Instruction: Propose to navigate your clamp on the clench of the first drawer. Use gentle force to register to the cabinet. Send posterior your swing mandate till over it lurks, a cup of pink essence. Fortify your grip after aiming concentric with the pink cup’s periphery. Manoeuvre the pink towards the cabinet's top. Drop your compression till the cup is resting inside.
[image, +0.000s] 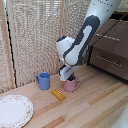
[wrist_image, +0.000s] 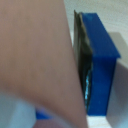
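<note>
The pink cup (image: 71, 85) stands on the wooden floor in front of the cabinet (image: 111, 46), whose drawers show thin silver handles. My clamp (image: 69, 78) reaches down from the white arm onto the cup's rim. In the wrist view the pink cup (wrist_image: 35, 60) wall fills most of the picture. One of the blue fingers (wrist_image: 103, 65) presses its dark pad against that wall. The other finger is hidden behind the pink wall. The cup rests on the floor with the clamp shut on its rim.
A blue mug (image: 43, 81) stands to the exterior view's left of the pink cup. An orange block (image: 59, 94) lies just in front of them. A patterned white plate (image: 14, 110) sits at the lower left. A reed screen forms the back wall.
</note>
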